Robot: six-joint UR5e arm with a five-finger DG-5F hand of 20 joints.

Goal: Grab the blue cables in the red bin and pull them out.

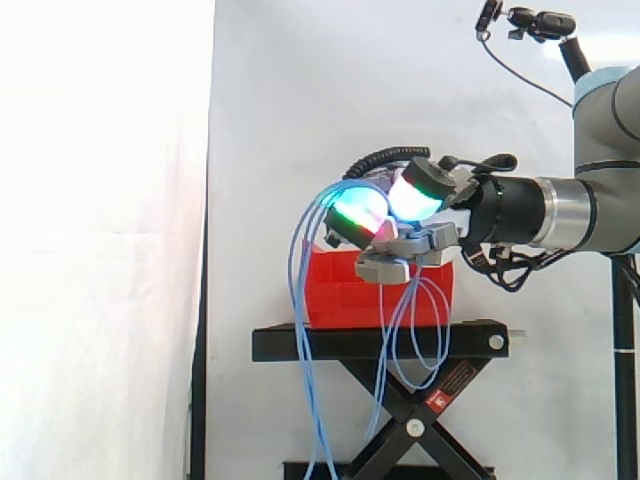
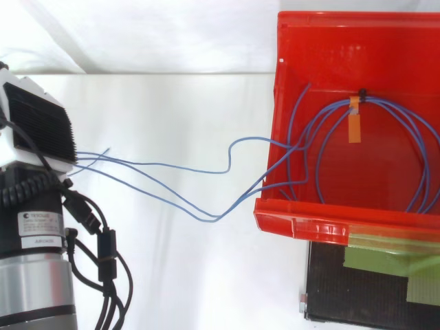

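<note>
Clearly, blue cables (image 1: 301,330) pinched in curled fingers (image 1: 362,210), strands lengthwise from hand (image 1: 445,215) toward red bin (image 2: 330,227), slack loops downward.

We see the red bin (image 2: 323,223) of glossy, smooth plastic, the blue cables (image 2: 213,218) in smooth plastic sheathing, the stand (image 1: 380,342) of matt black metal at lower centre, a white cloth curtain (image 1: 100,200) behind, and a matt grey shell on the hand (image 1: 415,245).

You see the grey multi-fingered robot hand (image 1: 432,238) off to the side of the red plastic bin (image 1: 340,292), fingers curled round thin blue cables (image 1: 299,300) that hang in loops past the black scissor stand (image 1: 380,343).
</note>
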